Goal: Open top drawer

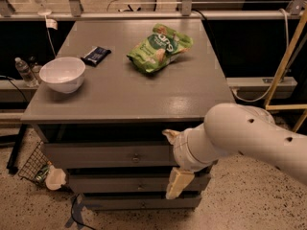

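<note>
The top drawer (96,155) is the wide grey front just under the cabinet top, with a small round metal knob (136,157) at its centre. It looks shut, flush with the frame. My gripper (171,160) is on the white arm coming in from the right, in front of the drawer's right part and a little right of the knob. Its two cream fingers (177,183) stand spread apart, one above the other, holding nothing. The arm hides the drawer's right end.
Two narrower grey drawers (120,182) sit below. On the cabinet top (144,95) are a white bowl (62,74), a dark snack bar (95,55) and a green chip bag (159,47). A wire basket (34,164) stands on the floor at left.
</note>
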